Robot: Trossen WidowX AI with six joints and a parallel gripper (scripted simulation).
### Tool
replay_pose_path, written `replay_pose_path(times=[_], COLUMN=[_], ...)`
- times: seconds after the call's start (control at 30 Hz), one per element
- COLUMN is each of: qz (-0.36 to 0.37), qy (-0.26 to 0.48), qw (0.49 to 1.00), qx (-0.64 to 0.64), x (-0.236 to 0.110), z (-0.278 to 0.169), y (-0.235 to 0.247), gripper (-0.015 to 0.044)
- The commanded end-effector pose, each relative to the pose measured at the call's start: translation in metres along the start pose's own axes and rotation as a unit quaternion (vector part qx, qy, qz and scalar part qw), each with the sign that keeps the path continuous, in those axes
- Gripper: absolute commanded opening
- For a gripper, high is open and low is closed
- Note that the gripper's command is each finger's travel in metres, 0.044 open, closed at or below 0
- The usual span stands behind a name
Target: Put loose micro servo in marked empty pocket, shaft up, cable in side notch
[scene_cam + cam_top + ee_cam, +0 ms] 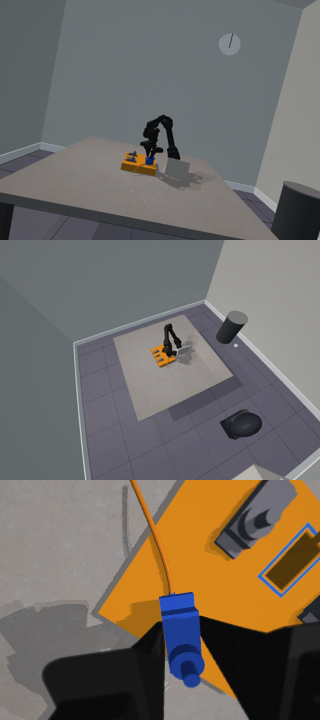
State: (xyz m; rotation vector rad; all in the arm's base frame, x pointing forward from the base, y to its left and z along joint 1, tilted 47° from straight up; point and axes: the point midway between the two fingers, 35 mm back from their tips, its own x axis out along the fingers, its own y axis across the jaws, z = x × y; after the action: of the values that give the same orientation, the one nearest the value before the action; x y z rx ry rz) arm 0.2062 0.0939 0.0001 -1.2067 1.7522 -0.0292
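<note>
The gripper is clamped on the blue micro servo — in the wrist view both black fingers press against the sides of its body, and the round output shaft sticks out toward the camera between them. The servo sits on the orange deck, at the deck corner nearest the arm's base, and its orange cable curves off the deck edge onto the grey table.

The marked empty pocket — a dark slot ringed in blue — lies further in on the deck, well apart from the servo, between two grey mounted servos.

In the exterior view the arm arches over from its base beside a pale grey block, and the deck lies toward the far edge of the table, roughly midway along it.
</note>
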Motion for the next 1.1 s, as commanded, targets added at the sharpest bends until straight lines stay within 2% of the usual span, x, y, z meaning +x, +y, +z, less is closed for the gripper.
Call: replay_pose_path(times=[0.0,0.07,0.17,0.2,0.4,1.07], qz=[-0.001,-0.001,-0.001,-0.001,-0.001,-0.001], qy=[-0.001,-0.001,-0.001,-0.001,-0.001,-0.001], qw=[1.000,1.000,1.000,1.000,1.000,1.000], qx=[-0.001,-0.001,-0.001,-0.001,-0.001,-0.001], x=[0.000,0.000,-0.004,-0.007,-0.029,-0.030], z=[0.000,0.000,0.001,0.001,-0.002,0.015], y=[0.000,0.000,0.000,0.000,0.000,-0.027], gripper=[0.0098,0.0085,0.0006,0.0000,0.0000,0.0000])
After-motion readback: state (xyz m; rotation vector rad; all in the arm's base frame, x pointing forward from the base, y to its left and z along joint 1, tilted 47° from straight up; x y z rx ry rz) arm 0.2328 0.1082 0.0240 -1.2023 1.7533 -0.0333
